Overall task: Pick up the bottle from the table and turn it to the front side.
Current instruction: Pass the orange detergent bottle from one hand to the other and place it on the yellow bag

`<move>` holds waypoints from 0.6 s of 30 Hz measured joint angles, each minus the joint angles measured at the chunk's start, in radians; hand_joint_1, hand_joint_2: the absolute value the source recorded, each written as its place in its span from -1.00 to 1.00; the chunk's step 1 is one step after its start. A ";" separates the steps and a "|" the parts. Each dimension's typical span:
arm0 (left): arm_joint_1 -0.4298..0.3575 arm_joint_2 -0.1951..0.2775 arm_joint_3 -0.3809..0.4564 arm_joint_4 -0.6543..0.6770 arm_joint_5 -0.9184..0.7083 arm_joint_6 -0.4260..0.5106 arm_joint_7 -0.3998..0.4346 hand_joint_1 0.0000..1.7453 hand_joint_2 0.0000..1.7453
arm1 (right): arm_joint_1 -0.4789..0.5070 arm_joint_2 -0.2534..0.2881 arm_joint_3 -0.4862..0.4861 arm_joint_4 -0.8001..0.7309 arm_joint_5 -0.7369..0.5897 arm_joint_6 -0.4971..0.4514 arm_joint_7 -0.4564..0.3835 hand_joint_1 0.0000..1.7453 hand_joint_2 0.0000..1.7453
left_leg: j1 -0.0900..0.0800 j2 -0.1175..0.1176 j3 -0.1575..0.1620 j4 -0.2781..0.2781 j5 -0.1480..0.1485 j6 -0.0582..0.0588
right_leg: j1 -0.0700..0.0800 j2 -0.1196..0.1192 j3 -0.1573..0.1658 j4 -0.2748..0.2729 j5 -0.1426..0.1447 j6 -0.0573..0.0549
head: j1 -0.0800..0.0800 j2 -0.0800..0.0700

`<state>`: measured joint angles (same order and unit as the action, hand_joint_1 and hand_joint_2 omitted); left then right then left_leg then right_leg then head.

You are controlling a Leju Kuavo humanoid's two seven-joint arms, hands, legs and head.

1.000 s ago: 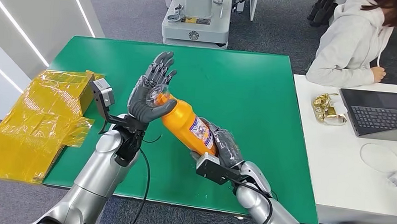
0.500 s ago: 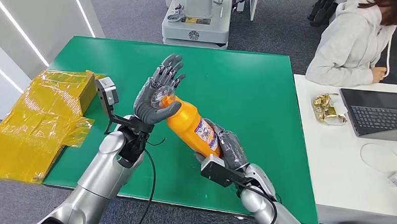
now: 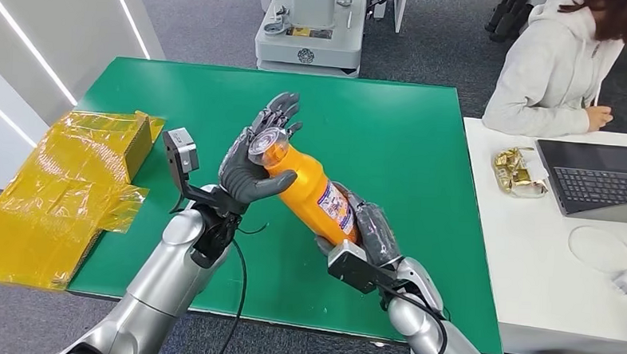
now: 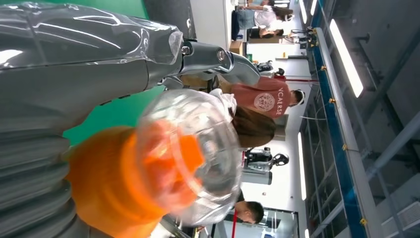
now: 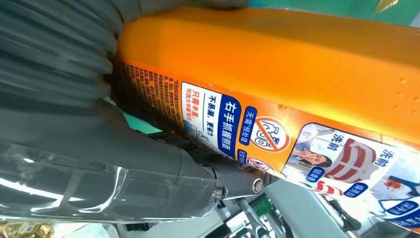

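An orange bottle point(image 3: 310, 189) with a clear cap point(image 3: 267, 140) and a printed label point(image 5: 277, 144) hangs tilted above the green table point(image 3: 408, 133). My right hand point(image 3: 365, 231) grips its lower body from below. My left hand point(image 3: 257, 154) sits at the neck, thumb curled under the bottle's shoulder and fingers reaching up past the cap. The left wrist view looks straight at the clear cap point(image 4: 188, 148) and the orange neck point(image 4: 106, 176) beside the grey thumb. In the right wrist view, grey fingers point(image 5: 99, 144) wrap the labelled side.
A cardboard box wrapped in yellow tape lies over the table's left edge. To the right stands a white desk point(image 3: 546, 267) with a laptop point(image 3: 601, 182), a gold wrapper point(image 3: 518, 170) and a seated person point(image 3: 559, 64). A grey machine base point(image 3: 308, 33) stands behind the table.
Both hands have carried the bottle to the right and a little up. The left thumb has closed in under the bottle's shoulder, and the cap end has risen.
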<state>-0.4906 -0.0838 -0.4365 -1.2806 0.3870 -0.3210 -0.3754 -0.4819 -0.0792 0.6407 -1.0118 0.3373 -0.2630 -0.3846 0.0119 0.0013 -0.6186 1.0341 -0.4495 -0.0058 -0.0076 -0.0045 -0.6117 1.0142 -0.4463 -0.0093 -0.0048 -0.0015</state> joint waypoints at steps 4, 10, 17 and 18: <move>0.000 -0.003 -0.011 0.000 -0.011 -0.007 -0.004 -1.00 1.00 | -0.028 0.011 -0.014 0.004 0.015 0.002 0.011 0.99 1.00 | 0.000 0.000 0.000 0.000 0.000 0.000 | 0.000 0.000 0.000 0.000 0.000 0.000 | 0.000 0.000; 0.000 -0.016 -0.019 0.007 -0.014 -0.030 0.003 -1.00 1.00 | -0.049 0.026 -0.038 0.015 0.052 -0.017 0.025 0.93 1.00 | 0.000 0.000 0.000 0.000 0.000 0.000 | 0.000 0.000 0.000 0.000 0.000 0.000 | 0.000 0.000; 0.000 -0.025 -0.018 0.018 0.008 -0.062 0.021 -1.00 1.00 | -0.065 0.052 -0.056 0.039 0.084 -0.045 0.021 0.91 1.00 | 0.000 0.000 0.000 0.000 0.000 0.000 | 0.000 0.000 0.000 0.000 0.000 0.000 | 0.000 0.000; 0.000 -0.027 -0.018 0.018 0.010 -0.064 0.022 -0.50 1.00 | -0.068 0.057 -0.058 0.043 0.086 -0.045 0.021 0.90 1.00 | 0.000 0.000 0.000 0.000 0.000 0.000 | 0.000 0.000 0.000 0.000 0.000 0.000 | 0.000 0.000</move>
<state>-0.4909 -0.1107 -0.4547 -1.2623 0.3974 -0.3849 -0.3535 -0.5495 -0.0226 0.5828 -0.9684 0.4234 -0.3080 -0.3635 0.0120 0.0011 -0.6188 1.0341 -0.4494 -0.0059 -0.0076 -0.0049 -0.6118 1.0143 -0.4463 -0.0093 -0.0047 -0.0015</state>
